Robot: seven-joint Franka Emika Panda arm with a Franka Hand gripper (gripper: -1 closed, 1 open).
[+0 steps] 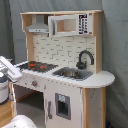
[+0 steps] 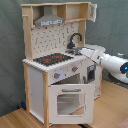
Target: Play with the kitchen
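Observation:
The kitchen [image 1: 65, 85] is a tall white and light-wood toy, seen in both exterior views. It has a black-red stovetop [image 1: 37, 65], a sink [image 1: 72, 73], a black faucet [image 1: 85, 57] and a grey hood [image 1: 39, 27]. In the second exterior view the stovetop [image 2: 50, 60], knobs [image 2: 57, 75] and windowed oven door [image 2: 67, 102] face the camera. My white arm [image 2: 112, 62] reaches in from the second exterior view's right. Its gripper [image 2: 83, 51] hangs at counter height in front of the kitchen, touching nothing I can see. The first exterior view shows only a white part of the arm [image 1: 10, 69] at its left edge.
A grey curtain [image 1: 117, 45] hangs behind the kitchen. The floor [image 2: 15, 120] is light wood. A white rounded object [image 1: 22, 122] lies at the bottom of the first exterior view. The arm's blue-marked joint sits at the second exterior view's right edge.

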